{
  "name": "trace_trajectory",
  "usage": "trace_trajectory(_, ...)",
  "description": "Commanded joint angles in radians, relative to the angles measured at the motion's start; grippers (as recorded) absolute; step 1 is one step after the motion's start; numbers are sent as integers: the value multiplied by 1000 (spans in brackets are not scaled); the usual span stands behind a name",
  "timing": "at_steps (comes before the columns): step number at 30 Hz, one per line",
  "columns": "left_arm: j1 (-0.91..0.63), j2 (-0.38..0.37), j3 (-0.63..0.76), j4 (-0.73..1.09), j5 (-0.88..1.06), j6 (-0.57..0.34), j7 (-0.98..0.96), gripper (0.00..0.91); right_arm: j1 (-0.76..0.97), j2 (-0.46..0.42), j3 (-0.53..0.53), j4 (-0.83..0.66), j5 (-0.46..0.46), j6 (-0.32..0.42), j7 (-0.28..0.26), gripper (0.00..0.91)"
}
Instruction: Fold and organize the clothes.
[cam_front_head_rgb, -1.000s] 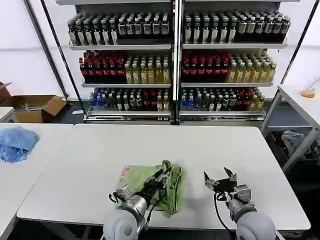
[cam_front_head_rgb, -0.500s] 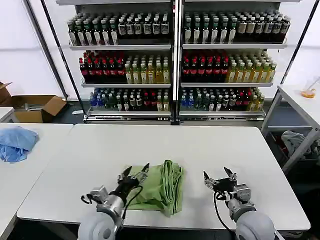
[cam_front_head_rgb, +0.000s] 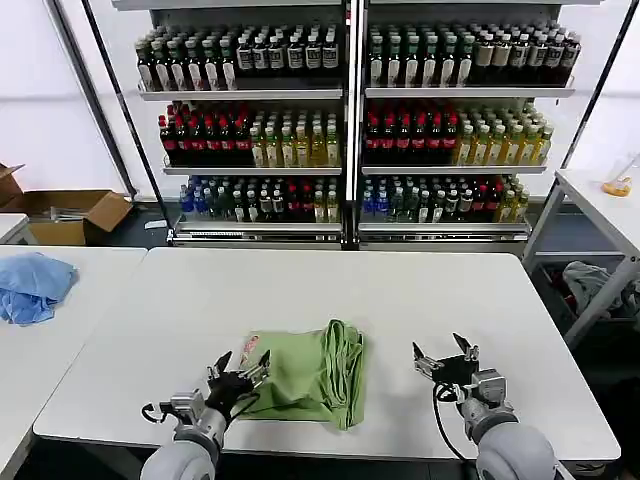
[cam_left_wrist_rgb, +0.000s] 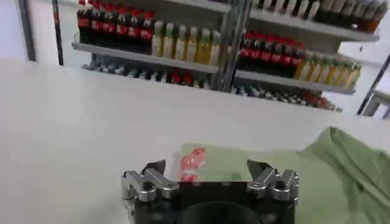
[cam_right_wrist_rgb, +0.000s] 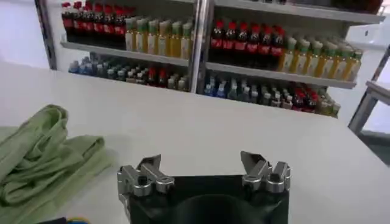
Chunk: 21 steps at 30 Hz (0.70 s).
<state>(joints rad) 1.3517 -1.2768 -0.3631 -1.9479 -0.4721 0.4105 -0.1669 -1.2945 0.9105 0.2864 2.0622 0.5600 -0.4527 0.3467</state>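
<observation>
The light green shirt (cam_front_head_rgb: 310, 375) lies folded on the white table (cam_front_head_rgb: 330, 300), near its front edge, with bunched folds along its right side. A bit of its red-and-white print (cam_front_head_rgb: 248, 350) shows at the left edge. My left gripper (cam_front_head_rgb: 237, 369) stands open at the shirt's left edge, holding nothing. The left wrist view has the print (cam_left_wrist_rgb: 193, 163) and green cloth (cam_left_wrist_rgb: 341, 164) just past the spread fingers of that gripper (cam_left_wrist_rgb: 208, 171). To the right of the shirt, my right gripper (cam_front_head_rgb: 446, 356) is open over bare table, apart from the cloth (cam_right_wrist_rgb: 42, 152).
A light blue cloth heap (cam_front_head_rgb: 32, 285) lies on a separate table at the far left. Shelves of bottles (cam_front_head_rgb: 350, 130) stand behind the table. A cardboard box (cam_front_head_rgb: 75, 215) sits on the floor at the left. Another table (cam_front_head_rgb: 600, 200) with cloth in a bin beneath it is at the right.
My left gripper has let go of the shirt and drawn back to the left and toward the front edge. The shirt now lies flat. The right gripper has barely moved.
</observation>
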Motion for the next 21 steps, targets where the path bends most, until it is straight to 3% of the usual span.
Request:
trace_trajectory(1,-4,10,-2,49,-54,33,13,907,-8,1,7,7,-9,0,-1,907)
trace_trajectory(3,-20,8,-10,60,-134,48,19,877,-9,2,6,10,-11,-1,1,907)
trace_trajectory(5,-29,6,-24,63,-230,61,19,333,-10,4,6,14,-12,-4,3,907)
trace_trajectory(6,-31,5,-32,59,-272,72,22,141,-11,5,6,15,-13,-5,3,907)
trace_trajectory(7,-30,6,-39,55,-285,74,27,81,-12,5,6,17,-13,-6,4,907)
trace_trajectory(12,-20,1,-57,38,-434,81,52,20,-18,5,11,22,-16,-8,6,907)
trace_trajectory(21,-2,-32,-81,36,-566,65,44,20,-29,19,15,29,-23,-11,13,907)
